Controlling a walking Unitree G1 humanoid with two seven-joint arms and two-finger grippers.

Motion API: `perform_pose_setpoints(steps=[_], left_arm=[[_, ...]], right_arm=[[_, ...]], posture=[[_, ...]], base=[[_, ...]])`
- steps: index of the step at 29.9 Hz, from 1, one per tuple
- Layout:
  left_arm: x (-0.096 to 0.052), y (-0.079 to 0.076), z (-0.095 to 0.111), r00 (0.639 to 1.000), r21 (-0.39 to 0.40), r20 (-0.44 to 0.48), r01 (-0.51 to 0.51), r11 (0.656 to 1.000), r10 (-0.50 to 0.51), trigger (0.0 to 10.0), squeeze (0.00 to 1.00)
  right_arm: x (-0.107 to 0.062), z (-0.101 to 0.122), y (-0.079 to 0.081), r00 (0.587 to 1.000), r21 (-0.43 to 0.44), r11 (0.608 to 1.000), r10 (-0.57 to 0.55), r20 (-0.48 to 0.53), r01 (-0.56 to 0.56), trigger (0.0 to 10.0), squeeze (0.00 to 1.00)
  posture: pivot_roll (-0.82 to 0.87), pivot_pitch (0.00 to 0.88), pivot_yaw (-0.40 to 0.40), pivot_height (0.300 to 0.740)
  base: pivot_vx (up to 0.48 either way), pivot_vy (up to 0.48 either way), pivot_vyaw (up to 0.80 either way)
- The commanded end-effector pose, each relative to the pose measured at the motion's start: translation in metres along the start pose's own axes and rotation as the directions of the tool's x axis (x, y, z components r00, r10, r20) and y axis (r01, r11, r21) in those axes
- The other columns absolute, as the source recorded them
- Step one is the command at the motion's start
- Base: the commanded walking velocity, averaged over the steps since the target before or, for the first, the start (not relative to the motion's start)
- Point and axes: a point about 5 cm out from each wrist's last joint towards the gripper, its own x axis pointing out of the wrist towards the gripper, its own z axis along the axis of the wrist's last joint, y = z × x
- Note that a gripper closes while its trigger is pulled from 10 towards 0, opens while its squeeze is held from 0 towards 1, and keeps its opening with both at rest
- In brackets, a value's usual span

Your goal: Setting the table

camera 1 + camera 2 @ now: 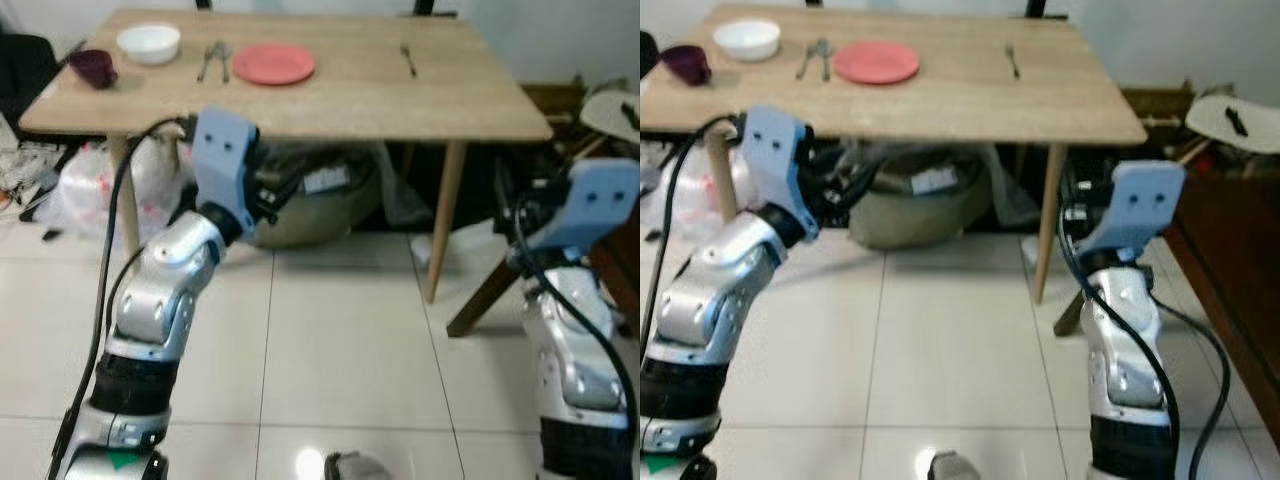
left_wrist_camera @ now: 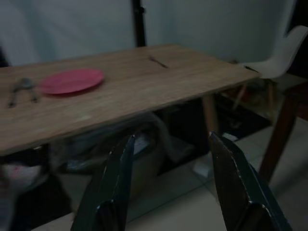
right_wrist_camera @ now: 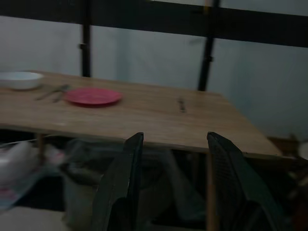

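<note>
Holding nothing: both end effectors spread wide, short of table.

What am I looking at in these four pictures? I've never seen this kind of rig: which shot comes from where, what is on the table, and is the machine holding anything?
This is a walking humanoid robot with two silver arms, each ending in a gripper of two long black fingers. The two wide pictures come from its head camera, looking down at its arms and a light wooden table. The two dark pictures come from cameras on its wrists, looking along the fingers of the left gripper and the right gripper. Both grippers are open, hold nothing, and are raised in front of the table, short of its near edge. On the table lie a round pink plate, a white bowl, a dark purple cup, a pair of metal utensils beside the plate, and a single fork further right.
</note>
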Motion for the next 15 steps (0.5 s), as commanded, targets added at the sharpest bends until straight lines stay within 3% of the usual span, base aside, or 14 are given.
perform_pose_setpoints(steps=[1,15], left_arm=[[0.0003,-0.0009,-0.0016,1.000,0.001,-0.005,0.005,1.000,-0.005,10.0,0.00],[0.0023,-0.0022,-0.0015,1.000,-0.002,-0.001,0.016,1.000,-0.016,10.0,0.00]], right_arm=[[-0.0016,-0.0004,-0.0031,1.000,-0.014,1.000,-0.007,-0.005,0.007,10.0,0.00],[-0.0030,-0.0003,-0.0047,1.000,-0.019,1.000,-0.015,-0.005,0.015,10.0,0.00]], posture=[[-0.20,0.000,0.069,0.740],[-0.21,0.000,0.075,0.740]], base=[[-0.326,0.000,0.00],[-0.327,0.000,0.00]])
